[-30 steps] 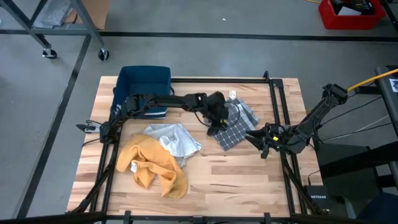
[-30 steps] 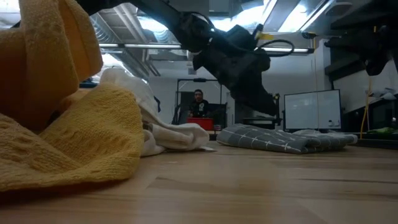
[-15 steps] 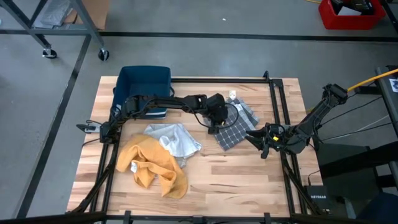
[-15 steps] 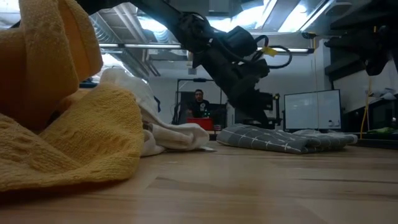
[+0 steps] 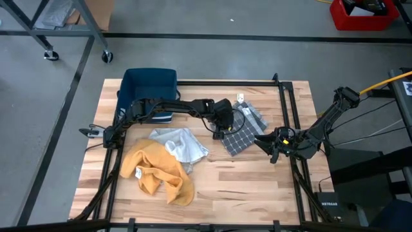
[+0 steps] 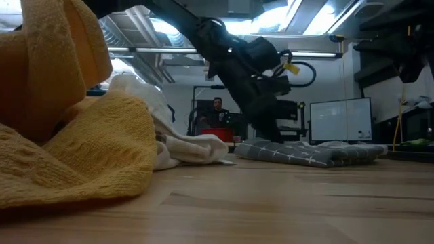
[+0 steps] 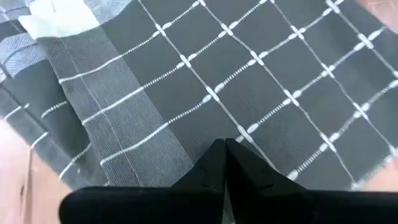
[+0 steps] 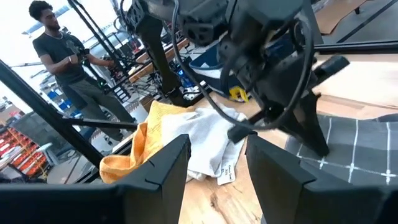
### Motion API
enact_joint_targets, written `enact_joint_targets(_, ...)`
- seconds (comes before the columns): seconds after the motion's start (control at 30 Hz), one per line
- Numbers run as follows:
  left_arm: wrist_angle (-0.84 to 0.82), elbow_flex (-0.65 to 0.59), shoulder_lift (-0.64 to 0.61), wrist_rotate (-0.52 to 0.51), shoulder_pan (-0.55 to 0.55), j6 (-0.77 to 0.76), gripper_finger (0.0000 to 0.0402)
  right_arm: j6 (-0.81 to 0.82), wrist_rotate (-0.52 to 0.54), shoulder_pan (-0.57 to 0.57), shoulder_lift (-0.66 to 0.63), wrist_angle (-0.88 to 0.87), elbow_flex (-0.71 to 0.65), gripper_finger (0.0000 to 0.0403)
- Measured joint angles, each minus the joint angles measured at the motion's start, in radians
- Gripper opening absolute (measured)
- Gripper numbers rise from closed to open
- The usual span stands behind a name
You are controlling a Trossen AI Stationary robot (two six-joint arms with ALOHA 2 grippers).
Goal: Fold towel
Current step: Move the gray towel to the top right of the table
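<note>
Grey checked towel (image 5: 243,129) lies flat and partly doubled on the table (image 5: 244,187), right of centre, between the two arms. Thin woven cloth by the look of it: light, limp, no stiffness to carry a shape, so any lifted edge should drape and drag the rest after it.

Left gripper (image 5: 222,131) sits on the towel's near-left edge. In its wrist view the fingers (image 7: 239,168) are pressed together with checked cloth directly under the tips; a pinch on the fabric looks likely, but the fold of cloth between the tips is not visible, so I cannot confirm it.

Right gripper (image 5: 270,149) waits just off the towel's right edge, over the table frame, fingers (image 8: 163,163) apart, holding nothing.

Handling notes (judgement):
- Take hold at a corner or hem, where one layer can be pinched cleanly; a mid-panel pinch would bunch it.
- Doubled strip along the far side, near the white label (image 7: 57,15), may catch two layers.
- Wood top is smooth; cloth could slide rather than lift unless the pinch is firm.
- Nothing fragile; a slip costs only alignment.

White towel (image 5: 179,144) and yellow towel (image 5: 158,171) lie heaped left of centre, apart from the grey one. Blue bin (image 5: 149,87) stands at the far left corner.
</note>
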Motion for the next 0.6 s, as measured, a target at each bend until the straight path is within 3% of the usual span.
enact_joint_targets(0.2,0.021,0.0,0.037,-0.004,0.0,0.002,0.0002,0.001,0.008,0.0,0.0,0.02,0.0,0.0166)
enact_joint_targets(0.4,0.197,0.0,0.072,-0.015,0.003,-0.006,0.0001,0.001,0.01,0.0,0.0,0.022,0.0,0.0166)
enact_joint_targets(0.6,0.36,0.001,0.094,-0.133,0.029,0.019,0.0003,0.001,0.011,0.0,0.001,0.021,0.0,0.0166)
